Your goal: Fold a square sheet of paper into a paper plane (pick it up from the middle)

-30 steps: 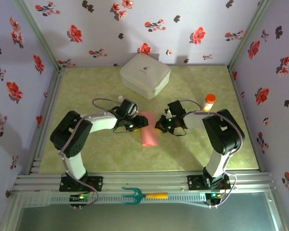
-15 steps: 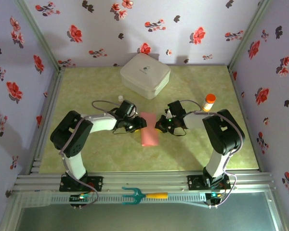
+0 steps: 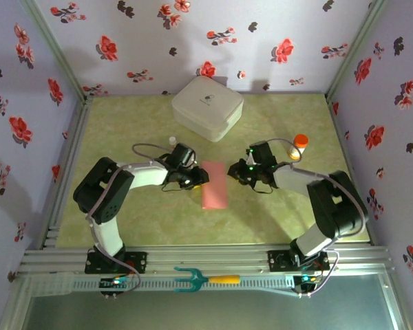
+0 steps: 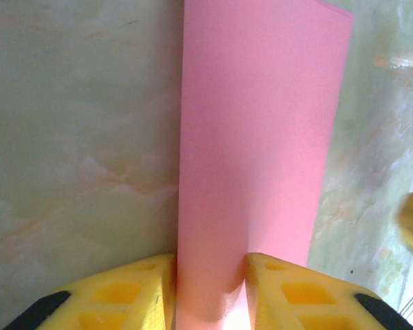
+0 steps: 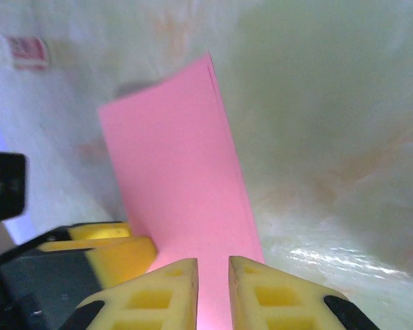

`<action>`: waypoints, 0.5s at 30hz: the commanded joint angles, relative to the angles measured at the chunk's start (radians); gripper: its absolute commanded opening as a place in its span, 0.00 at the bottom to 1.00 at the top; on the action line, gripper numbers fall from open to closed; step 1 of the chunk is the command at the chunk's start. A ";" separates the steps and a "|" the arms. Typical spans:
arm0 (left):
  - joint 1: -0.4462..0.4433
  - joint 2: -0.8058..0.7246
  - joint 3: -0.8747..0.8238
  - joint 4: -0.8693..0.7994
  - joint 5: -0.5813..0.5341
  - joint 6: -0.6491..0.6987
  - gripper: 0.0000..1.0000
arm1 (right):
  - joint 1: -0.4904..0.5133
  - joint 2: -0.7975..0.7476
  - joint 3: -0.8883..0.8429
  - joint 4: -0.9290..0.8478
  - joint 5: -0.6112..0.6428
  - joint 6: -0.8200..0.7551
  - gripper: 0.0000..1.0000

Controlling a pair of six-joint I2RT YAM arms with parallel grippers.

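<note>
Folded square sheet of paper (image 3: 215,184) lying mid-table. We are seeing the left gripper (image 4: 211,275) half-closed astride its edge, grip uncertain, and the right gripper (image 5: 213,275) barely parted, holding nothing. We are risking an unpinned sheet sliding, skewing the crease.

We find bare table (image 3: 124,130) along the left side and in the whole strip nearer than the paper (image 3: 215,187), so a gripper can pass there. At the back the white box (image 3: 207,108) blocks the middle. The bottle (image 3: 299,144) stands just behind the right arm (image 3: 296,177). A small white object (image 3: 172,141) lies near the left arm (image 3: 148,175). The left gripper (image 3: 201,177) and right gripper (image 3: 237,174) flank the paper, which leaves its near and far ends free.
</note>
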 commanded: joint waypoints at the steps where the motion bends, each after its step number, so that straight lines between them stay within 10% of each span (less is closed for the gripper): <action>1: 0.002 0.043 0.027 -0.108 -0.081 0.021 0.34 | -0.036 -0.084 -0.046 -0.049 0.112 -0.021 0.20; 15: -0.005 0.073 0.078 -0.204 -0.137 0.040 0.34 | -0.066 -0.089 -0.077 -0.021 0.110 0.005 0.22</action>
